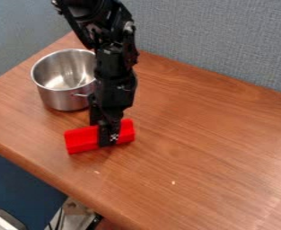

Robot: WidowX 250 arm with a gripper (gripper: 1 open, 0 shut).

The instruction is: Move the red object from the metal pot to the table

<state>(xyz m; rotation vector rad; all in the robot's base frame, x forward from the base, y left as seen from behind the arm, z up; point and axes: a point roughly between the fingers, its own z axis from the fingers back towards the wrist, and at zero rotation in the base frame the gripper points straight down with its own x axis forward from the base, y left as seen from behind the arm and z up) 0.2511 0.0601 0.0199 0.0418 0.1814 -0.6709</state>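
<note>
One high, oblique view — table (215, 135) corner, fairly near

The red object (85, 139), a bright rectangular block, lies flat on the table (203, 144), just in front of the metal pot (64, 79). The pot, round and shiny, stands upright near the table's back left edge.
</note>
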